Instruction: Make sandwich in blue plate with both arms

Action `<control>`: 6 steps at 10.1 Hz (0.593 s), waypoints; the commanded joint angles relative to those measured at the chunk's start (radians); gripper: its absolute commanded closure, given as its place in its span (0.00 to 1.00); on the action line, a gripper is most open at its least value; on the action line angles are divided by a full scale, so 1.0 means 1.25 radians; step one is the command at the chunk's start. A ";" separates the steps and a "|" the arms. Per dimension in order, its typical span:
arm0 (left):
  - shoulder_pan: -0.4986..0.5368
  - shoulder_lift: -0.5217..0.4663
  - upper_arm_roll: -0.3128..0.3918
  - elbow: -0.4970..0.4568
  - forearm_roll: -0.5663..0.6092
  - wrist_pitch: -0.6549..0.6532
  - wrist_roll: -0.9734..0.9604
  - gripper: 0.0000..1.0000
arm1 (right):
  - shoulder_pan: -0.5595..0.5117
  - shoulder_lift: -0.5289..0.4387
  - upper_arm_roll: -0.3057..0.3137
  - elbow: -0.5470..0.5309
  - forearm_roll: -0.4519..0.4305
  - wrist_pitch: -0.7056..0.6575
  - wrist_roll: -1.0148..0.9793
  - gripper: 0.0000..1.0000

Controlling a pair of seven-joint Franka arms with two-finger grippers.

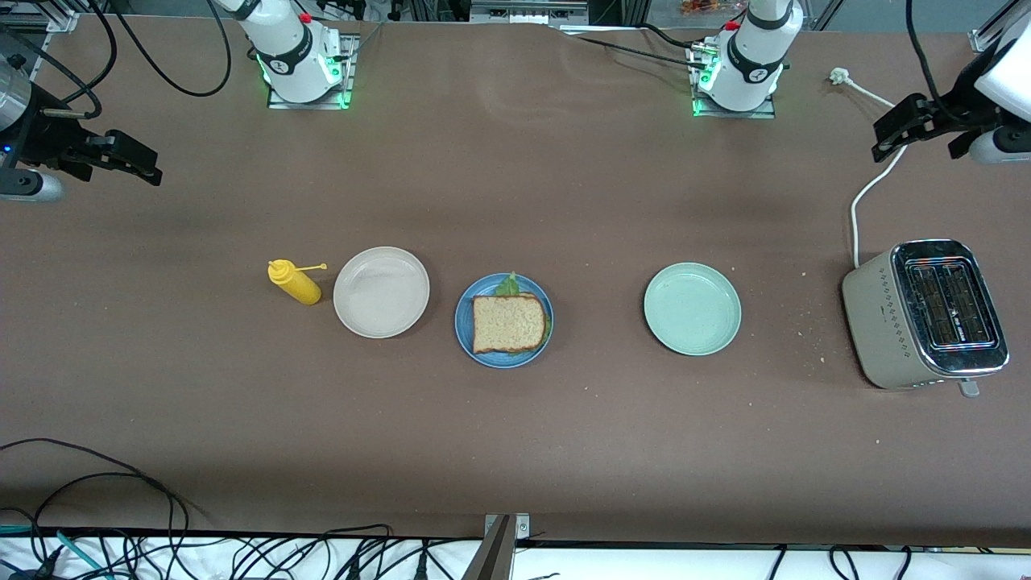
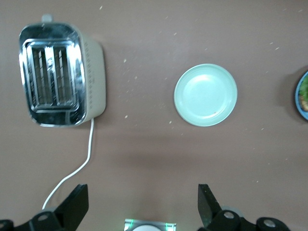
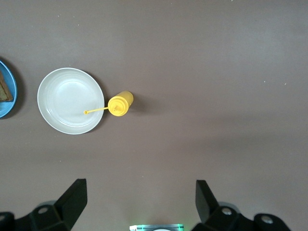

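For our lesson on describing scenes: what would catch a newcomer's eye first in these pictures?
The square brown bread sandwich with green lettuce peeking out sits on the round blue plate mid-table, between an empty beige plate and an empty pale green plate. The open left gripper hangs over the silver toaster's end; the open right gripper waits at the other end.

Brown tabletop (image 1: pixel 515 451), black cables (image 1: pixel 121 515) along near edge, even light

Left gripper (image 1: pixel 918 129) and right gripper (image 1: pixel 125 161) raised at table ends, jaws wide apart.
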 commanded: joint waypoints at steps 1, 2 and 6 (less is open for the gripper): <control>0.000 0.002 0.045 0.024 0.025 -0.056 -0.007 0.00 | -0.001 0.000 0.002 0.011 0.002 -0.011 0.012 0.00; 0.001 0.001 0.037 0.024 0.025 -0.057 -0.007 0.00 | -0.001 0.001 0.002 0.011 0.002 -0.011 0.012 0.00; 0.002 0.001 0.032 0.041 0.015 -0.057 -0.005 0.00 | -0.001 0.000 0.002 0.011 0.002 -0.011 0.012 0.00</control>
